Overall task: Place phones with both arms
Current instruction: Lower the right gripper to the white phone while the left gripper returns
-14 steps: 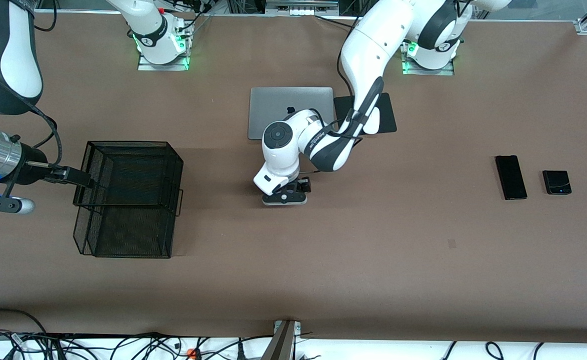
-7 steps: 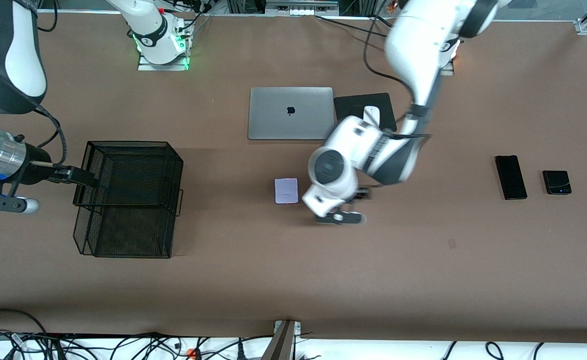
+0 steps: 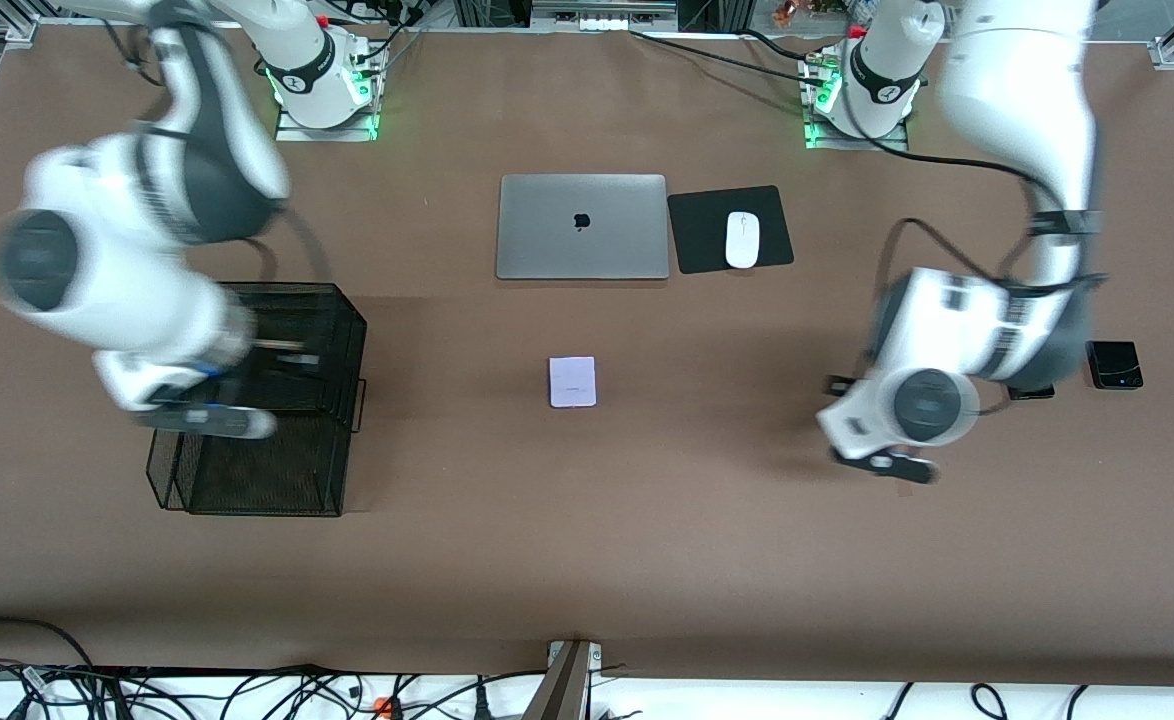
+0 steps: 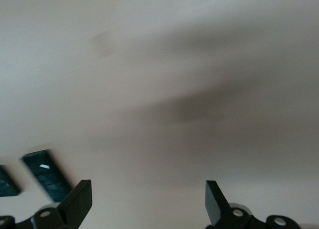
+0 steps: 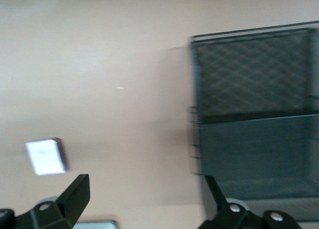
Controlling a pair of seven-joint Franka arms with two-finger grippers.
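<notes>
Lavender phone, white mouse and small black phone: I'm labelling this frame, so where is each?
lavender phone (image 3: 573,382), front view, middle of its top face.
white mouse (image 3: 742,240), front view, middle of its back.
small black phone (image 3: 1114,364), front view, middle of its top face.

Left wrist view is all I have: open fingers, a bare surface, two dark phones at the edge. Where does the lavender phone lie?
Observer: The lavender phone lies flat on the table, nearer to the front camera than the laptop.
Operator: And where is the right gripper?
Observer: The right gripper hangs open over the black mesh basket and holds nothing.
Operator: Is my left gripper over a phone?
Observer: No. The left gripper is over bare table beside the long black phone, which the left arm mostly hides in the front view.
</notes>
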